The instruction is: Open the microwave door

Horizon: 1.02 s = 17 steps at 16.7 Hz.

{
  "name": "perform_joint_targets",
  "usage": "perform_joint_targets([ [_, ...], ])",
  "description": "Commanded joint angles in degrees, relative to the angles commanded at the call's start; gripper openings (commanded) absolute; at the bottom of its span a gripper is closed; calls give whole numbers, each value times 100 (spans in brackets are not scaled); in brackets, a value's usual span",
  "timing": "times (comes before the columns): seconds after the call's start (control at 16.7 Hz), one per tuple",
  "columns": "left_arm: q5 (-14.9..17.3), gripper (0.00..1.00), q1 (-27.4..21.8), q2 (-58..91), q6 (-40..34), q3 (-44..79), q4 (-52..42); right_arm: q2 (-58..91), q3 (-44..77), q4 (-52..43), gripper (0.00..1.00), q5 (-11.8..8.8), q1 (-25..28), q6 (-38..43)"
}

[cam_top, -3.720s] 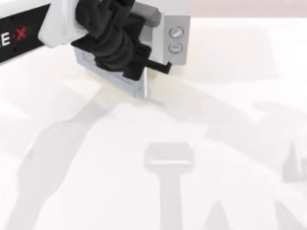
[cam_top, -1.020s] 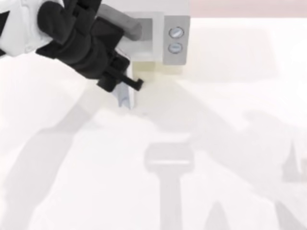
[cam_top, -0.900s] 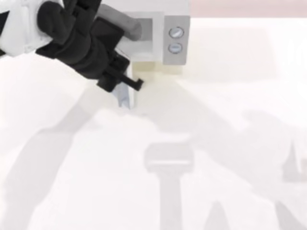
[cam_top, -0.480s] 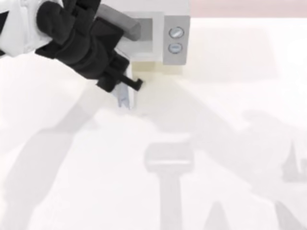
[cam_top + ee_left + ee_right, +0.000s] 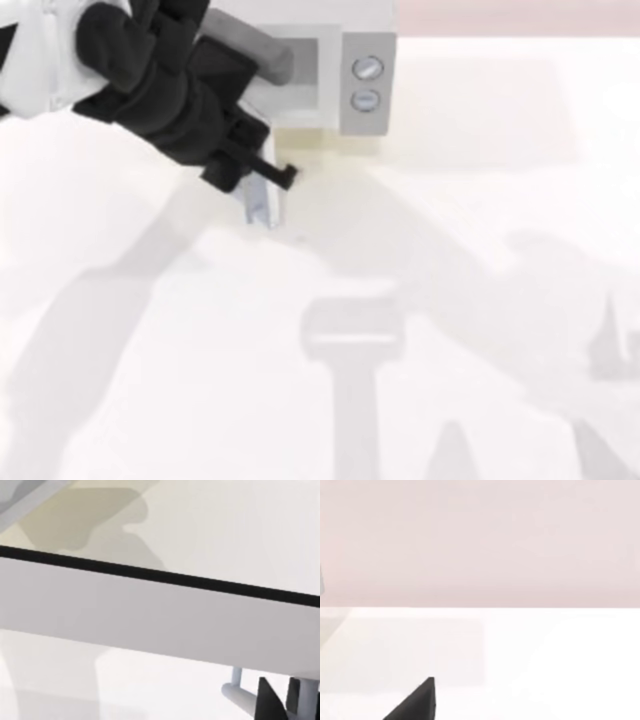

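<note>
at the table's far edge, left of centre, microwave (image 5: 340, 70) faces the near side, two knobs on its right strip. microwave door (image 5: 262, 200) swung out, seen edge-on, long axis running from the cavity's left side toward the near side, pale cavity exposed. left gripper (image 5: 268, 172) sits at the door's outer edge by its handle; can't tell finger state. right gripper (image 5: 415, 702) parked, only a dark fingertip visible.

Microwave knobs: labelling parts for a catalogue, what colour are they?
Silver, on the knobs; clearest in the top view.
</note>
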Motion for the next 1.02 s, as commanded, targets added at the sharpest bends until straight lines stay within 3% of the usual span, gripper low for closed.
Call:
perform_joint_targets([
  [0.3,43,0,-20,0,0,-11,-3,0,0,0,100,0,0,0],
  [0.78,495,0,359,-235,910,-258,-148,0,0,0,100,0,0,0],
  [1.02,511,0,371,-247,940,-261,-148,0,0,0,100,0,0,0],
])
